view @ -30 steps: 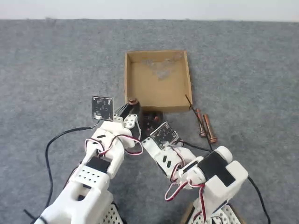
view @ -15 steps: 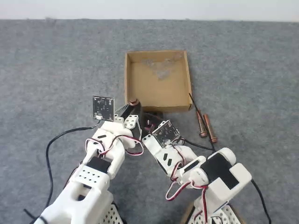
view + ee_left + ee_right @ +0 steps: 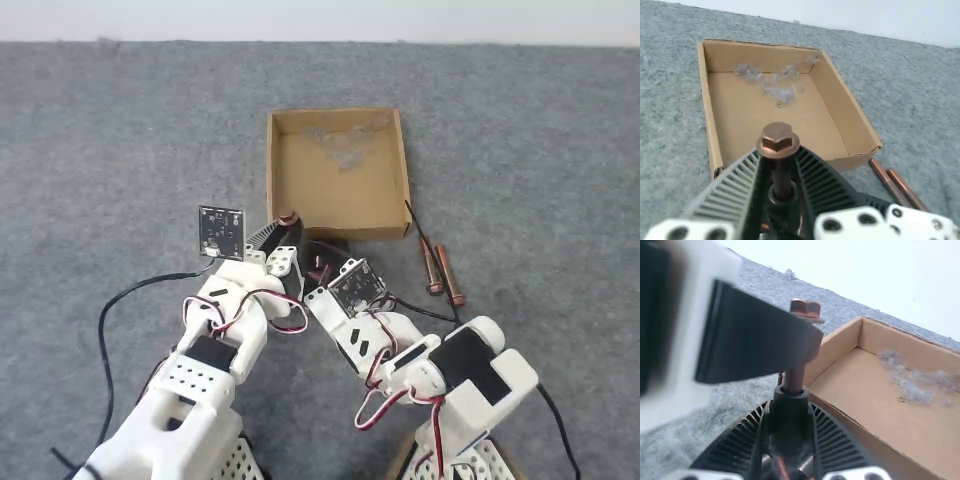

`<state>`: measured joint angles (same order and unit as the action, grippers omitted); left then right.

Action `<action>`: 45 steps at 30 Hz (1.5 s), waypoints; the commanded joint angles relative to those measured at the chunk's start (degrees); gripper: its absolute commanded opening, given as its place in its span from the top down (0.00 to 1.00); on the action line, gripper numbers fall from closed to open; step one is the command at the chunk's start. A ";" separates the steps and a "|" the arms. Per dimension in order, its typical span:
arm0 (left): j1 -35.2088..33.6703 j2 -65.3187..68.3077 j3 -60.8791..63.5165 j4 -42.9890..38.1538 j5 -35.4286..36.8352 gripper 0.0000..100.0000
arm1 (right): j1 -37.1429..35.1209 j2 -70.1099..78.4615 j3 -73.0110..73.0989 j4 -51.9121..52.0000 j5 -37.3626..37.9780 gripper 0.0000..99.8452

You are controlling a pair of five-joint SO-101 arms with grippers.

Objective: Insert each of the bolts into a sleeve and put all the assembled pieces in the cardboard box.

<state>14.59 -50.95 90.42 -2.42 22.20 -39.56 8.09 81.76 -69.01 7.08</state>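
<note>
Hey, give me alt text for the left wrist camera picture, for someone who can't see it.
The left gripper holds a copper-coloured hex-head bolt upright between its dark ribbed fingers, the shank running down into a dark sleeve. Behind it an open cardboard box with grey fluff inside sits on grey carpet, two more bolts lying beside it.

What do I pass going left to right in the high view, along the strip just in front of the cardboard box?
Left arm's camera board → held bolt, head up → right arm's camera board → first loose bolt → second loose bolt, both lying on the carpet.
</note>
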 commanded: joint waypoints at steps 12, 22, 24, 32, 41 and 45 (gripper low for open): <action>2.02 -2.37 0.75 0.44 -0.35 0.89 | 4.00 -3.91 -0.62 -1.71 -0.53 0.99; 2.46 -2.46 0.40 3.78 -0.70 0.88 | 4.97 -3.38 -0.62 -2.07 -0.53 0.99; 2.46 -2.46 0.40 3.87 -0.70 0.88 | 5.85 -3.38 -0.79 -2.07 -0.53 0.99; 2.55 -2.46 0.40 3.87 -0.79 0.88 | 7.69 -3.38 -1.41 -2.07 -0.53 0.99; 6.07 -2.46 0.75 4.04 -0.79 0.86 | 7.69 -3.38 -1.41 -1.98 -0.53 0.99; 5.27 -2.46 0.31 8.18 -0.70 0.75 | 7.69 -3.38 -1.32 -2.07 -0.53 0.99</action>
<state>20.04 -51.38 92.18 1.89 21.93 -33.14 8.00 81.76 -69.27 7.08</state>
